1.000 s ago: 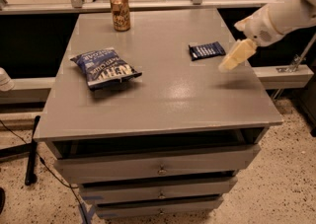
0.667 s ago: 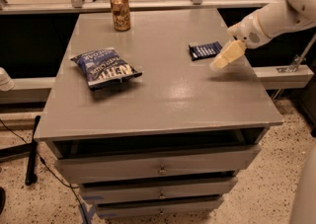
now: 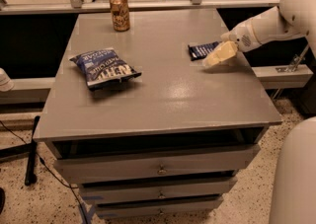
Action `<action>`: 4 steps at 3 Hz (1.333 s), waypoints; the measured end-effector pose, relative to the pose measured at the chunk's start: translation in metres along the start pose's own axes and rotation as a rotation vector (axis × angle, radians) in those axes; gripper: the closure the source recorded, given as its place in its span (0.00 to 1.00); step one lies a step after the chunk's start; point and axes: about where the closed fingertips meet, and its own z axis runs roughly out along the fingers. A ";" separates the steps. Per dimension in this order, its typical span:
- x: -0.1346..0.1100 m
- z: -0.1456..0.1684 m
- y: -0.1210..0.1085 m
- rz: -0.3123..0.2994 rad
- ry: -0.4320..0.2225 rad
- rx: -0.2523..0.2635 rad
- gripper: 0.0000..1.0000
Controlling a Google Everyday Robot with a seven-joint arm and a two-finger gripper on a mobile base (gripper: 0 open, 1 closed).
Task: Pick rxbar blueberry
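The rxbar blueberry [image 3: 201,50] is a small flat dark-blue wrapper with white print, lying near the right edge of the grey cabinet top [image 3: 163,90]. My gripper [image 3: 219,55] reaches in from the right on the white arm and sits right at the bar's right end, covering part of it. Its cream-coloured fingers [image 3: 217,57] point down and to the left, low over the surface.
A big puffy blue chip bag [image 3: 104,67] lies on the left half of the top. A gold drink can [image 3: 119,12] stands at the back left. Drawers run down the cabinet front. A white robot part [image 3: 296,173] fills the lower right corner.
My gripper has moved left and slightly away from the camera, from beside the bar's right end to over that end. The bar, bag and can have not moved.
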 end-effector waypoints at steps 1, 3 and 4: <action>0.002 0.009 -0.004 0.051 -0.020 -0.025 0.18; -0.002 0.006 -0.005 0.061 -0.026 -0.030 0.64; -0.003 0.004 -0.005 0.061 -0.026 -0.030 0.88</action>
